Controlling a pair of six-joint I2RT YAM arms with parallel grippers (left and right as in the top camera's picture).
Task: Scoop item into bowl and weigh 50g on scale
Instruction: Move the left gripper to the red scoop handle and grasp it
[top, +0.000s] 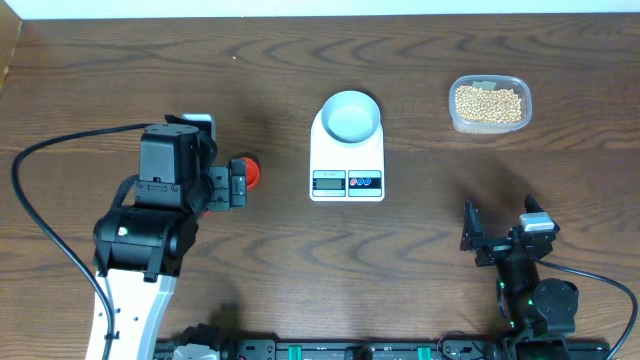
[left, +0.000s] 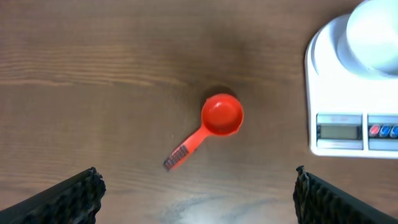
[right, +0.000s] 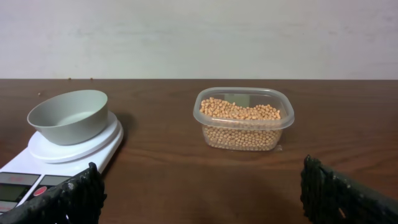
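Step looks like pickup. Left gripper (left: 199, 202) wide open, empty, over scoop (left: 221, 116) left of scale (top: 347, 160). Bowl (top: 350, 117) empty on scale, mid-bench; beans (top: 487, 103) in tub (right: 244, 126) toward far-right corner. Right gripper (right: 199, 196) open, empty, near edge. Next: descend, pinch handle (left: 183, 152).

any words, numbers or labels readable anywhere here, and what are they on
No text here can actually be read.
display on the scale: no digits legible, blank or too faint.
two buttons beside it: marks too small to read.
red scoop: dark patch at the handle end, too blurred to read.
bowl and clear tub: no label visible.
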